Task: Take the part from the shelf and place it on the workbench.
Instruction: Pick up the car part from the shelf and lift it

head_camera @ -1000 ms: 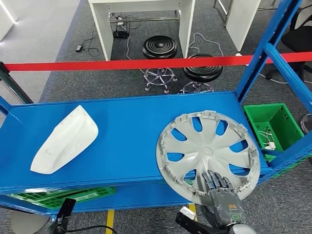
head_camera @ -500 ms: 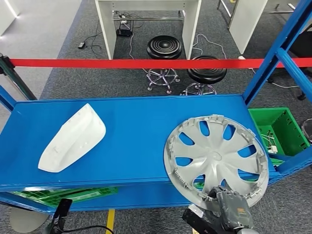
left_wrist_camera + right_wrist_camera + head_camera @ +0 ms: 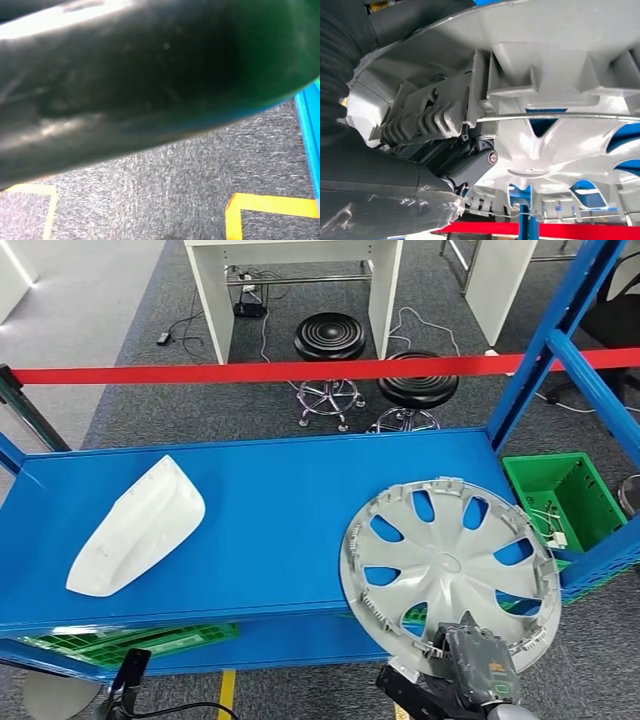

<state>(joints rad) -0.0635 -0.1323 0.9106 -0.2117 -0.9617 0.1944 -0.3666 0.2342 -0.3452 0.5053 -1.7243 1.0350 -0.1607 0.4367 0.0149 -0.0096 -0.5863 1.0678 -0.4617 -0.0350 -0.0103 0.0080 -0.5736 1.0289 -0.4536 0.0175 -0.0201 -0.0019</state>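
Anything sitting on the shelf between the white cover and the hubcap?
No. In the head view the blue shelf is bare between the white cover and the hubcap.

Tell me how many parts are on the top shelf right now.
2. A white molded part lies at the shelf's left end; a silver wheel cover overhangs the front edge at the right, gripped by the right hand. Lower levels may hide others.
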